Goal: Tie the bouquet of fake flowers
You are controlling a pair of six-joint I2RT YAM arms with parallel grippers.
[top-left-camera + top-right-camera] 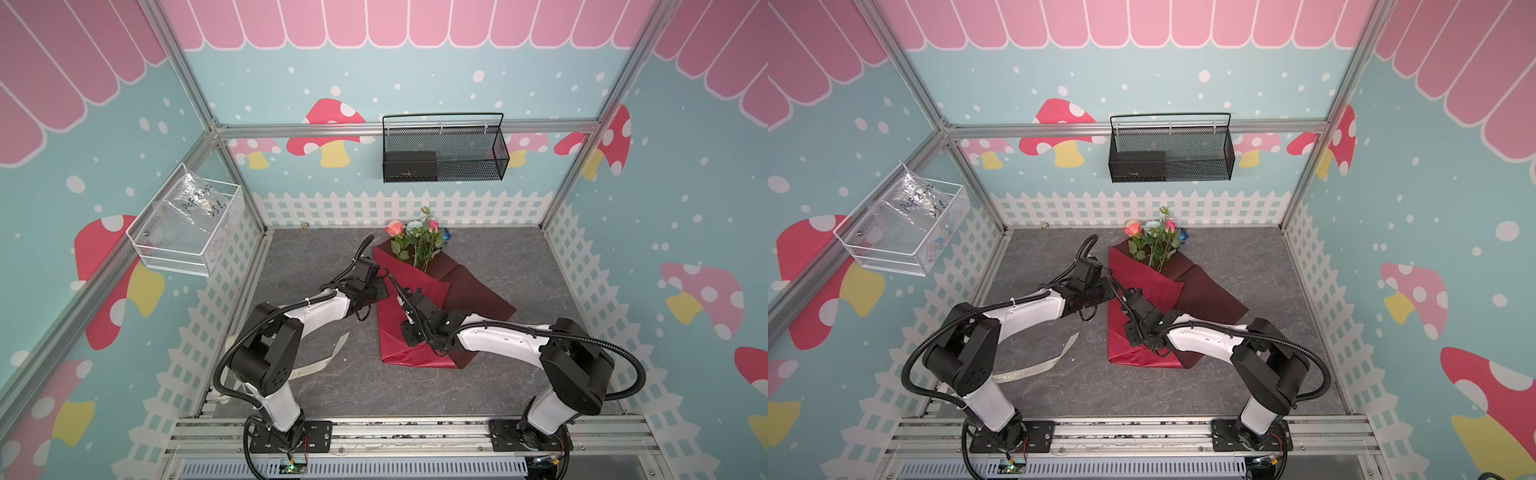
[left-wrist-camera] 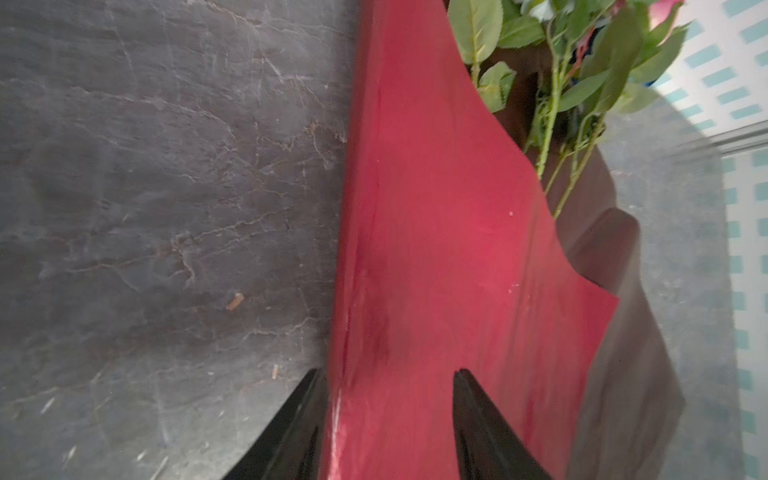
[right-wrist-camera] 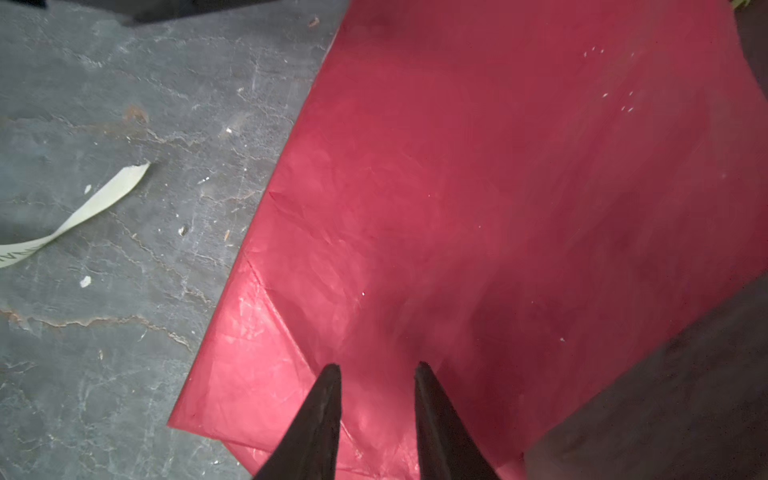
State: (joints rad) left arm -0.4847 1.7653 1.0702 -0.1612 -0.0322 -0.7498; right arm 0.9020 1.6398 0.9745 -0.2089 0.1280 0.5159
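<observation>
Wrapping before tying: bouquet of fake flowers (image 1: pixel 417 243) lies in red wrapping paper (image 2: pixel 436 249), back of table (image 1: pixel 540 332).
We read left gripper (image 2: pixel 386 370) jaws apart astride the folded edge, ready to catch it; right gripper (image 3: pixel 378 365), narrowly apart, likely pins the flap.

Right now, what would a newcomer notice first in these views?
The shiny red wrapping paper spread in the middle, with the fake flowers poking out of its far end. The left end effector and right end effector come close together over its left side, and a cream ribbon lies loose beside it.
</observation>
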